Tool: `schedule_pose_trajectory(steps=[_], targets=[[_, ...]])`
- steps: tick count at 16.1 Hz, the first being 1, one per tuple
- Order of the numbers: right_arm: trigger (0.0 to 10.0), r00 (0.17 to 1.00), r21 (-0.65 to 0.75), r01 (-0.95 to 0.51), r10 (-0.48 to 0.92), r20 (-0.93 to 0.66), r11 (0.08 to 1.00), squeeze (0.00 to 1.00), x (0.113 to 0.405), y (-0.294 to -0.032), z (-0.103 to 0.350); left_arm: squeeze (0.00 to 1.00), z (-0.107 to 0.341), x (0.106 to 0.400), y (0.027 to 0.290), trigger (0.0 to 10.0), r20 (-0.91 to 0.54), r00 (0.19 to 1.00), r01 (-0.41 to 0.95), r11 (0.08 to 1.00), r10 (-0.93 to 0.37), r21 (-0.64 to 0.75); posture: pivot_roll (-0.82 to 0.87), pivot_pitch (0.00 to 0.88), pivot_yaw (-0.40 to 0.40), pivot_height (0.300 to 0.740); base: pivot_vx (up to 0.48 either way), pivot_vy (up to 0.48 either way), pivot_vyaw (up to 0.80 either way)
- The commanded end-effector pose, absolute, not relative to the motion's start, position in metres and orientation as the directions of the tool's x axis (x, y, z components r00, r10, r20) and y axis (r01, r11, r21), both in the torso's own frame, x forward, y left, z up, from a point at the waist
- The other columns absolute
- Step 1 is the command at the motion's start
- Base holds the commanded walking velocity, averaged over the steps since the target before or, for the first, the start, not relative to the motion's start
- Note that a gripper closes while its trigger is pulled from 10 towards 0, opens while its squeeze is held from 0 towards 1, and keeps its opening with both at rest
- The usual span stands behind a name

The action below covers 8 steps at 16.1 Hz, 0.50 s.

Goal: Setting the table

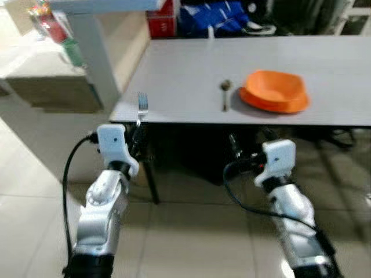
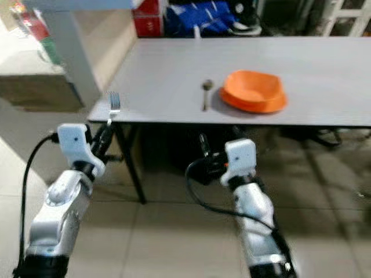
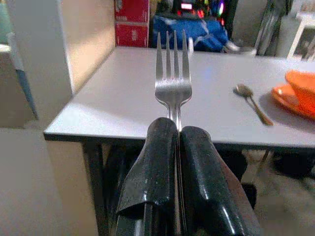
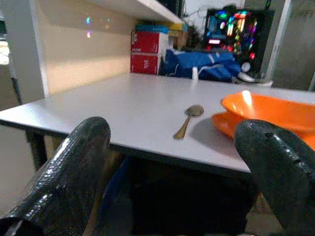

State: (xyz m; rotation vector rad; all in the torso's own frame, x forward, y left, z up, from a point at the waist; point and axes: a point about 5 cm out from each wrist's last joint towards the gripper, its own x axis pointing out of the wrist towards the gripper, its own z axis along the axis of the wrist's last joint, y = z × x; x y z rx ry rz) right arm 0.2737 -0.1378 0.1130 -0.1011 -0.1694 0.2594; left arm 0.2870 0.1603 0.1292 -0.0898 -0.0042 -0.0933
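Observation:
A silver fork (image 1: 142, 106) lies level in my left gripper (image 1: 137, 134), which is shut on its handle just before the near left corner of the grey table (image 1: 191, 63). In the left wrist view the fork (image 3: 173, 78) rises from between the two black fingers (image 3: 157, 157). On the table lie a spoon (image 1: 225, 92) and, to its right, an orange bowl (image 1: 274, 90) on an orange plate. My right gripper (image 1: 246, 147) is open, held in front of the table's front edge; its fingers (image 4: 74, 172) frame the spoon (image 4: 187, 119) and bowl (image 4: 268, 110).
A white pillar (image 1: 95, 55) stands left of the table. Red boxes (image 1: 162, 22) and a blue bag (image 1: 211, 16) lie behind the table's far edge. The floor is pale tile (image 1: 191, 237). A lit computer case (image 4: 231, 29) glows in the background.

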Motion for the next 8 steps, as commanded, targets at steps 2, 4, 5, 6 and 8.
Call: schedule_pose_trajectory(steps=[2,4,5,6,8], targets=[[10.0,0.950,-0.131,-0.246,0.266,0.162,0.960,0.00,0.2735,-0.1383,0.1163,0.00,0.1346,0.2891,0.1599,0.0,0.028,0.996,0.092,0.992,-0.090,-0.081,-0.21,0.000,0.110,0.740,0.000,-0.429,0.00],[10.0,0.950,-0.133,-0.247,0.267,0.161,0.960,0.00,0.2735,-0.1379,0.1160,0.00,0.1345,0.2891,0.1602,0.0,0.028,0.996,0.092,0.992,-0.090,-0.083,-0.21,0.000,0.110,0.740,0.000,-0.431,0.00],[10.0,0.950,-0.133,-0.248,0.268,0.160,0.960,0.00,0.2734,-0.1378,0.1158,0.00,0.1346,0.2893,0.1602,0.0,0.027,0.996,0.091,0.992,-0.089,-0.082,-0.21,0.000,0.111,0.740,0.000,-0.431,0.00],[10.0,0.950,-0.133,-0.249,0.268,0.159,0.959,0.00,0.2730,-0.1375,0.1153,0.00,0.1348,0.2896,0.1606,0.0,0.027,0.996,0.088,0.993,-0.086,-0.080,-0.21,0.000,0.112,0.740,0.000,-0.431,0.00],[10.0,0.951,-0.132,-0.249,0.268,0.155,0.959,0.00,0.2718,-0.1373,0.1142,0.00,0.1347,0.2902,0.1614,0.0,0.027,0.997,0.079,0.994,-0.077,-0.072,-0.21,0.000,0.113,0.740,0.131,-0.407,0.00]])
